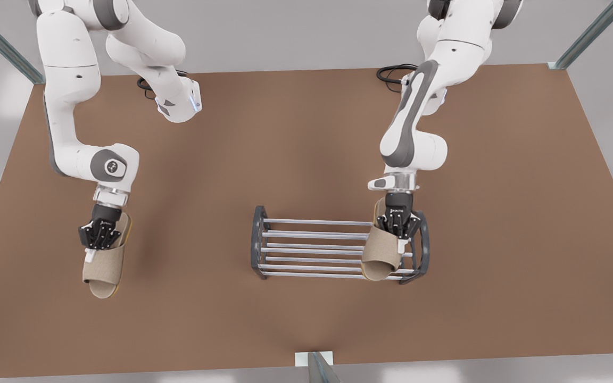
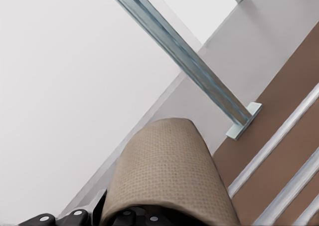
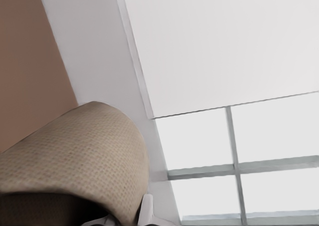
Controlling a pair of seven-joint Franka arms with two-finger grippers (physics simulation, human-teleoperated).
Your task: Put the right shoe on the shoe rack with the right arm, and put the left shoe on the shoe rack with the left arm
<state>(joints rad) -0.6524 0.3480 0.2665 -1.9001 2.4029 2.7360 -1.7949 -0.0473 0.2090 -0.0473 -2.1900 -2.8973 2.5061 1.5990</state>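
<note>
While both arms are lowered over the brown bench [image 1: 306, 159], each hand pinches one beige slipper.

Left hand [image 1: 401, 226]: positioned above the shoe rack [image 1: 312, 247], at the end on the front view's right. Its fingers are pressed onto the left shoe [image 1: 380, 252], gripping it by the edge of the fabric band. The shoe lies across the silvery bars at that end of the rack, open toe pointing toward the near edge of the bench. In the left wrist view, the band of the left shoe [image 2: 167, 176] arches over the black hand, and the bars of the shoe rack [image 2: 274, 146] run just beside it over the bench [image 2: 294, 96].

Right hand [image 1: 99, 236]: positioned on the front view's left, well apart from the rack. Its fingers are pressed onto the right shoe [image 1: 105, 263], again at the band. Whether the sole touches the bench cannot be determined. The right wrist view shows the band of the right shoe [image 3: 75, 156] close to the camera.
</note>
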